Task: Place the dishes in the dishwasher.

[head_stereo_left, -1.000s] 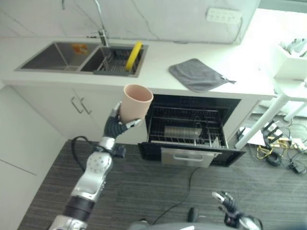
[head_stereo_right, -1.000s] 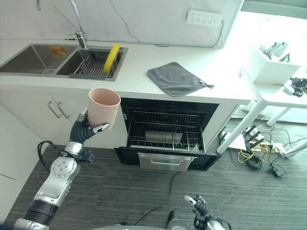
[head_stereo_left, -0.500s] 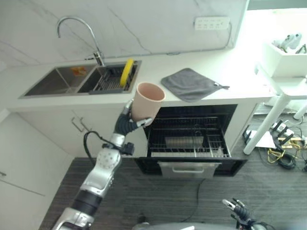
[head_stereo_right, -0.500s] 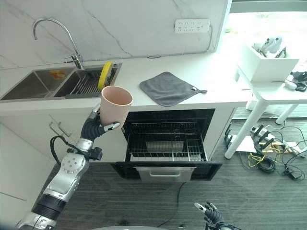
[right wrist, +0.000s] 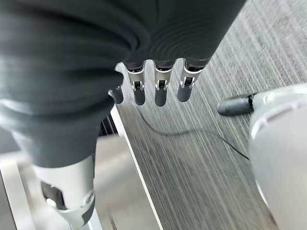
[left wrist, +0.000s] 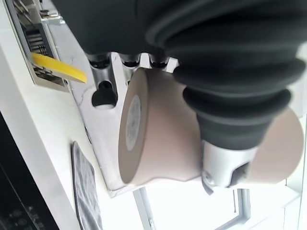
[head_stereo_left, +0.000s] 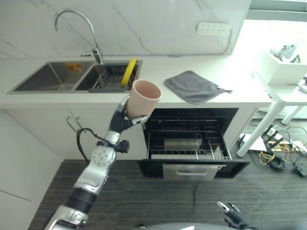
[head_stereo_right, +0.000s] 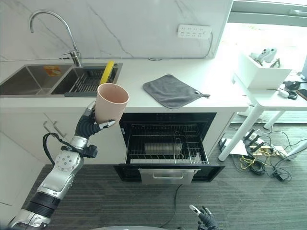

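Note:
A pale pink cup [head_stereo_left: 142,99] stands upright in the air, mouth up, with my left hand [head_stereo_left: 122,119] shut round its lower part, left of the open dishwasher [head_stereo_left: 187,143]. The left wrist view shows the cup [left wrist: 163,143] from its base, fingers and thumb curled round it. The dishwasher's wire rack [head_stereo_right: 165,143] is pulled out below the counter and holds a grey tray. A yellow dish [head_stereo_left: 127,72] leans in the sink's drying rack. My right hand [right wrist: 153,91] hangs low over the floor, its fingers relaxed and holding nothing; its fingers [head_stereo_left: 229,211] show at the bottom edge.
A grey cloth [head_stereo_left: 194,86] lies on the white counter [head_stereo_left: 230,76] above the dishwasher. A double sink [head_stereo_left: 53,79] with a tall tap [head_stereo_left: 76,24] sits at the left. A white side table [head_stereo_right: 268,91] with a box stands at the right, with cables [head_stereo_right: 259,153] on the floor beneath it.
The camera has shifted between frames. My left hand still holds the cup upright, left of the dishwasher; it has moved up and a little right relative to the rack.

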